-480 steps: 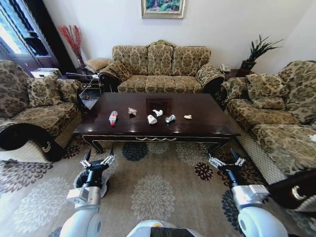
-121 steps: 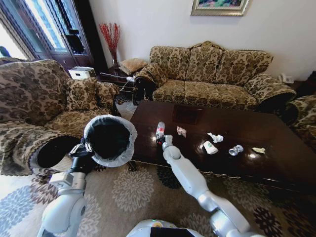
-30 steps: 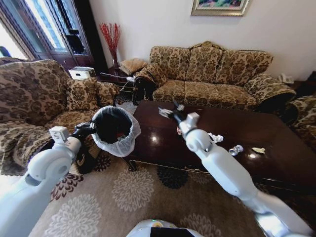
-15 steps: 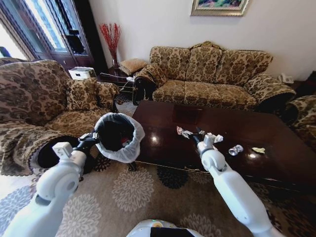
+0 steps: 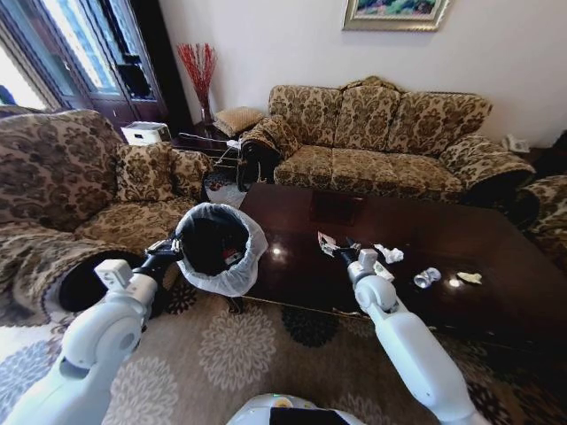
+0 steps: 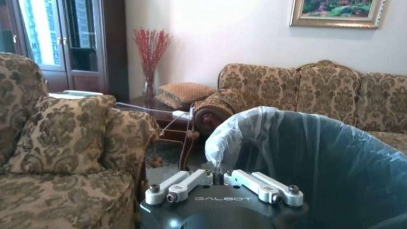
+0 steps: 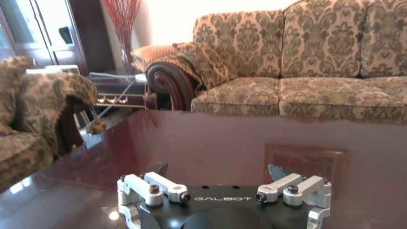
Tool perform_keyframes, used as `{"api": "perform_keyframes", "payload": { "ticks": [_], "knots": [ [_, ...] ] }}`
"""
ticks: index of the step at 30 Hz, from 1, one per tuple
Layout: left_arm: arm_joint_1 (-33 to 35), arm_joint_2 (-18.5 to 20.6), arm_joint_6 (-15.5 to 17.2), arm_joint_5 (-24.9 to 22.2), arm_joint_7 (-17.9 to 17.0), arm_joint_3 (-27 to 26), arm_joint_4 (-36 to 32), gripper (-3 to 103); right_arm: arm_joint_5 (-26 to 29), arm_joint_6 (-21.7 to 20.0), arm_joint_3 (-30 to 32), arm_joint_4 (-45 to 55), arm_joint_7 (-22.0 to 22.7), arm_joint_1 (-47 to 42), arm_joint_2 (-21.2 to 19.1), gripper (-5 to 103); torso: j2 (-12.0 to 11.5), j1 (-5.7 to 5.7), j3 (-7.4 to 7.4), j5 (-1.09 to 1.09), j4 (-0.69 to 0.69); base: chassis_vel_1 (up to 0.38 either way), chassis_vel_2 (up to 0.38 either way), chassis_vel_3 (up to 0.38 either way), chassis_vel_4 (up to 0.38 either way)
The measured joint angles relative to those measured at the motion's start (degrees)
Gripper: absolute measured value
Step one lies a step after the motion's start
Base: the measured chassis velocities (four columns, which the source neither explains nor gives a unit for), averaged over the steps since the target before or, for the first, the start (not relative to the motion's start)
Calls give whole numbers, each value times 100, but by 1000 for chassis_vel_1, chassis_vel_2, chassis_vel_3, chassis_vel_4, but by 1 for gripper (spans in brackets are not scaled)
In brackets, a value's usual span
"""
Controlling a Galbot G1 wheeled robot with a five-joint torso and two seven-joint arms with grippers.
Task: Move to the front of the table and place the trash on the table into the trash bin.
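Glossy dark wood of the coffee table could let the crumpled scrap skid if the open right hand comes in off-centre; the scrap lies just left of that hand at frame centre. The left hand, clamped on the trash bin, holds it left of centre.

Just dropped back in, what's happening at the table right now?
The left gripper holds the trash bin by its rim at the table's near left corner; something red and white lies inside the bin. The right gripper is open over the table, close to a crumpled wad. A paper cup, another wad, a silvery piece and a yellowish scrap lie on the table.
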Motion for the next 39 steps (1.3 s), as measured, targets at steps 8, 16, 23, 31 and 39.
{"api": "perform_keyframes", "payload": {
  "ticks": [8, 16, 23, 31, 39],
  "knots": [
    [-19, 15, -45, 1, 136, 13, 6, 2, -623, 408, -368, -1406, -428, 578, 174, 100, -2, 2, 2, 1, 0, -79, 69, 73, -70],
    [5, -19, -68, 4, 213, 9, 18, 2, -1064, 943, -462, -2881, -764, 1276, 722, 100, 0, -8, -2, -1, 3, 0, 0, 0, 0],
    [5, -27, -73, 6, 245, 5, 0, 2, -1134, 914, -360, -3516, -771, 1474, 1029, 100, 0, -2, 0, 0, -1, 0, 0, 0, 0],
    [-11, -26, -83, 6, 255, 17, 11, 2, -1136, 858, -242, -3681, -703, 1494, 1121, 87, 0, -4, -1, -1, 2, 0, 0, 0, 0],
    [-23, 13, -100, 7, 270, 41, 25, 2, -1153, 878, -105, -3638, -634, 1350, 1081, 54, 0, -5, -2, -1, 1, 0, 0, 0, 0]
  ]
}}
